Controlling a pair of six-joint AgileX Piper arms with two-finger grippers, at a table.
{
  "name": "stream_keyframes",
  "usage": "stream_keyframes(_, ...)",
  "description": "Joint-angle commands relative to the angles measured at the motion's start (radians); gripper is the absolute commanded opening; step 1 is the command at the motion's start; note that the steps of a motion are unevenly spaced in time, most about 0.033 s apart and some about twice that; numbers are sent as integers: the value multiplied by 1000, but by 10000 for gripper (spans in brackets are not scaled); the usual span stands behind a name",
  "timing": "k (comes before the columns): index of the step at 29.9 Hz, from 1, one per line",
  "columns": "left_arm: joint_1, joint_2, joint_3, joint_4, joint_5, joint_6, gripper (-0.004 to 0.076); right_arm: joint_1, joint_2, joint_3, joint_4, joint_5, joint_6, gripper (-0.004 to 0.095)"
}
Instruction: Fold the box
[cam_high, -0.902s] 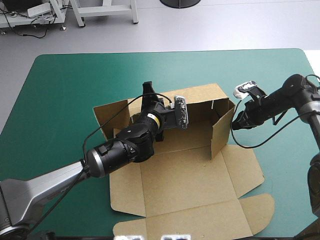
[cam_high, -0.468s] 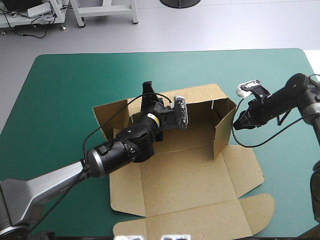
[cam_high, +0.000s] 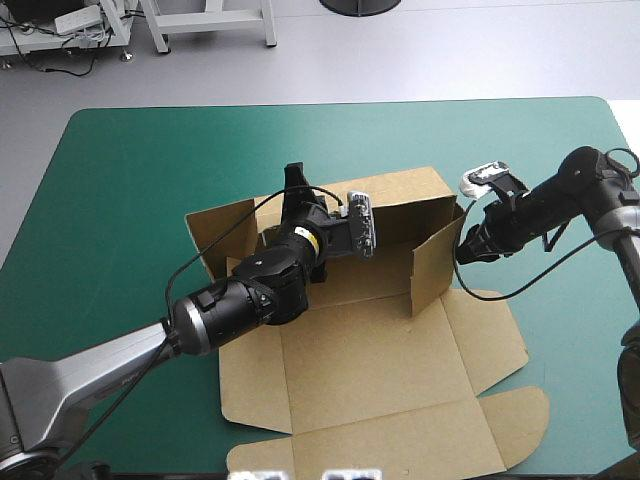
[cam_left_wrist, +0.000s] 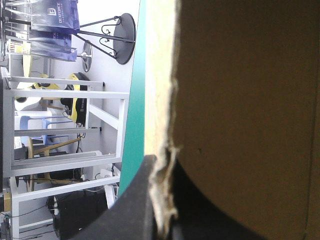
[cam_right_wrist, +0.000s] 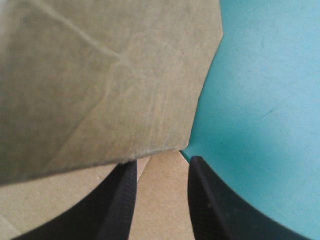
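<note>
Between clamped left fingers (cam_left_wrist: 131, 210), the box (cam_high: 360, 365) wall; right fingers (cam_right_wrist: 216, 210) apart beside its side flap.

Left arm (cam_high: 235, 300): silver-grey tubular link farthest from the gripper, with a bright metal ring (cam_high: 183, 325) at its joint, followed by thick black cylindrical housings. A narrow yellow band (cam_high: 312, 240) sits just behind the left gripper (cam_high: 293, 178). Right arm (cam_high: 575, 190): rounded black housings behind the right gripper (cam_high: 466, 250), with a grey link (cam_high: 625, 215) farther back. Fingers (cam_right_wrist: 215, 205): two per gripper, broad, black and matt, curved like fins, widening from tip toward wrist, with finely textured inner faces.
</note>
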Motion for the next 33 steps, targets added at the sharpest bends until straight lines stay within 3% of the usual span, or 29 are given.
stream_keyframes(1,-6,-32,-19,19,7,-21,-6,27,-46,-22,43,5,-39,333)
stream_keyframes(14,-6,-32,-19,19,26,-21,-6,36,-46,-22,47,29,-31,333)
stream_keyframes(26,-6,-32,-19,26,77,-21,-6,36,-48,-22,118,29,-32,333)
stream_keyframes(33,-6,-32,-19,14,78,-21,-6,36,-48,-22,148,-47,-92,333)
